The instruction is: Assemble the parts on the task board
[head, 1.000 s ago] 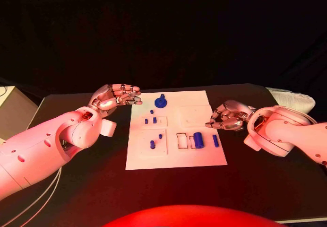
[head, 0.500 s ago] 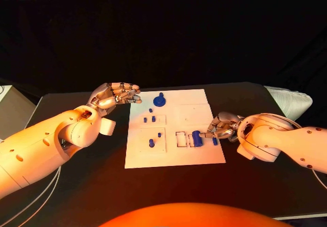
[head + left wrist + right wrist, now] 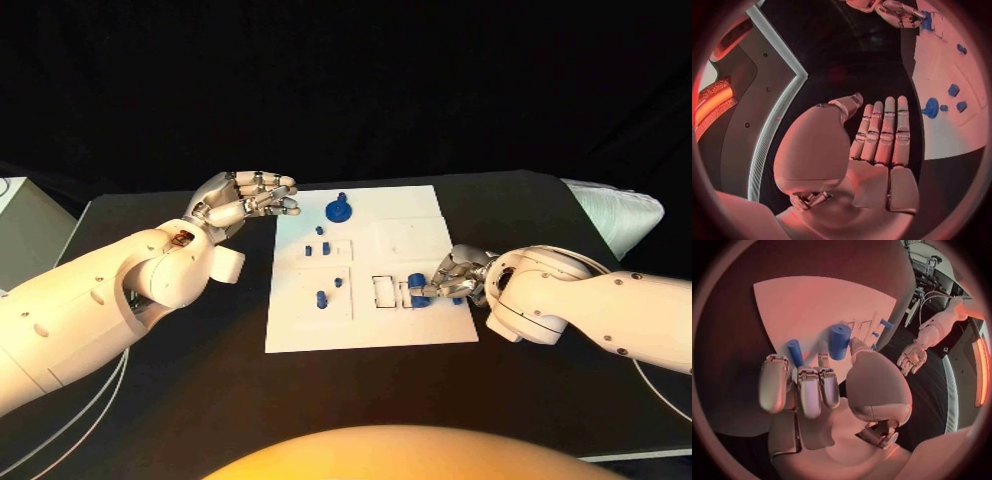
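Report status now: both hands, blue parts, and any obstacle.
Left hand open beside task board. Right hand over thick blue cylinder, grip unclear. No obstacle seen.

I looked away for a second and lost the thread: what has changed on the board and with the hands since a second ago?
The right robot hand has come in from the board's right edge onto the task board, and its fingers now reach the thick blue cylinder and the thin blue peg; a firm grip cannot be told. The left robot hand stays raised and open at the board's far left corner. The other blue parts lie as before.
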Available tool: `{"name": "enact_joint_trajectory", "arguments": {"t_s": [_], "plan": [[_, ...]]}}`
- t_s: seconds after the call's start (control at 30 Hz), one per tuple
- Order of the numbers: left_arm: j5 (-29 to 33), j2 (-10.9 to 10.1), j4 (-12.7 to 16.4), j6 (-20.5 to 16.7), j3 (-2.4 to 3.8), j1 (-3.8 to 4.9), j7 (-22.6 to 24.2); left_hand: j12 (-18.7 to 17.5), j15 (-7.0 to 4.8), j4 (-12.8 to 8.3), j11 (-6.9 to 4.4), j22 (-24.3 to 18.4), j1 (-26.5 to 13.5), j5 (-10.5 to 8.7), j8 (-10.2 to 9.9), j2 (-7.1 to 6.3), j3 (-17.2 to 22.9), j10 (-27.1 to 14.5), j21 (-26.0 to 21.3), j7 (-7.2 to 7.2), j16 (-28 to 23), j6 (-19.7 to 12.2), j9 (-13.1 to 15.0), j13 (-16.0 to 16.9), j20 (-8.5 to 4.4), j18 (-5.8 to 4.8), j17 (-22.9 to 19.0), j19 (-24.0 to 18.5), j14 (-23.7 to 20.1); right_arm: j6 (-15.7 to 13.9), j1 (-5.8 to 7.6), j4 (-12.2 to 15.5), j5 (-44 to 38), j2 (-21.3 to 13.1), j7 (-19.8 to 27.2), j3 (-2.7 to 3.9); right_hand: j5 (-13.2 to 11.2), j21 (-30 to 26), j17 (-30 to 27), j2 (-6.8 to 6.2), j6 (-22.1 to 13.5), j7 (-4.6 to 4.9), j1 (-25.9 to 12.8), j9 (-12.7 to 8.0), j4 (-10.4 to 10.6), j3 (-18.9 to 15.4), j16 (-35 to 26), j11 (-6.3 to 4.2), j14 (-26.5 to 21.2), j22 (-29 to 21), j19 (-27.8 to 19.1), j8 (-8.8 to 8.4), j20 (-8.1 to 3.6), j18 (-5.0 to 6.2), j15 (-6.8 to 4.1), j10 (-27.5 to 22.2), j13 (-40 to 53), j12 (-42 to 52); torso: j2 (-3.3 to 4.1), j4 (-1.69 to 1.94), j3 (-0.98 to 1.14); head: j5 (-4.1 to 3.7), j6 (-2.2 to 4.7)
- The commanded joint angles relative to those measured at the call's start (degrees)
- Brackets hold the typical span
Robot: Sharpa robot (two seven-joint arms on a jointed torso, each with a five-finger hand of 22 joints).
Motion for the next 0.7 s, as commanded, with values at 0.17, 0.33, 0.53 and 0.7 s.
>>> {"name": "enact_joint_trajectory", "arguments": {"t_s": [0.17,0.33,0.53,0.7], "plan": [[-0.12,0.01,0.17,0.66,0.04,-0.05,0.31,-0.17,-0.13,0.08,0.17,-0.05,-0.15,0.11,-0.20,0.33,-0.37,0.02,-0.19,0.27,-0.26,0.14,-0.05,0.08,-0.03,0.71,0.05,0.33,0.32,-0.84,-0.60,-0.82,-1.34,1.30,-0.95,-0.01,-0.36,0.32,12.00,0.23,0.66,-0.07,-0.22,0.22,-0.07,-0.74,0.06,-0.25,5.34,4.82,3.93,0.13,-0.08,-1.00,-0.15,5.26,13.93,-0.46,0.02,-0.03,-0.02,-0.06,-0.25],[-0.12,-0.02,0.17,0.71,0.04,-0.05,0.24,-0.17,-0.13,0.08,0.17,-0.05,-0.15,0.11,-0.20,0.33,-0.37,0.02,-0.19,0.27,-0.26,0.14,-0.05,0.08,-0.03,0.71,0.05,0.33,0.32,-0.85,-0.73,-1.25,-1.40,1.84,-1.04,-0.01,0.77,0.33,12.02,0.73,0.91,-0.24,1.77,0.61,-0.21,-1.04,0.06,-0.41,5.35,4.93,3.87,0.28,-0.17,-0.99,-0.30,5.27,13.95,-0.47,-0.03,-0.02,-0.07,-0.01,-0.22],[-0.12,-0.11,0.18,0.72,0.04,-0.05,0.17,-0.17,-0.13,0.08,0.17,-0.05,-0.15,0.11,-0.20,0.33,-0.37,0.02,-0.19,0.27,-0.26,0.14,-0.05,0.08,-0.03,0.71,0.05,0.33,0.32,-1.44,-0.80,-1.41,-1.82,1.91,-1.22,-0.01,4.06,0.52,12.12,2.06,1.33,-0.49,5.18,1.12,-0.27,-0.07,0.09,-0.63,5.37,5.20,3.85,0.47,-0.32,-1.02,-0.48,5.28,13.98,-0.49,-0.03,-0.06,-0.08,0.14,-0.36],[-0.12,-0.18,0.16,0.71,0.04,-0.05,0.13,-0.19,-0.13,0.16,0.17,-0.12,-0.20,0.12,-0.21,0.43,-0.36,0.04,-0.28,0.28,-0.36,0.18,-0.07,0.09,-0.02,0.71,0.13,0.37,0.34,-2.98,-0.82,-0.92,-2.27,1.41,-1.10,-0.01,6.08,0.79,12.19,2.85,1.87,-0.84,7.06,1.38,-0.34,1.55,0.11,-0.95,5.39,5.46,3.88,0.72,-0.50,-1.06,-0.72,5.34,14.07,-0.42,-0.02,-0.03,-0.07,0.27,-0.33]]}}
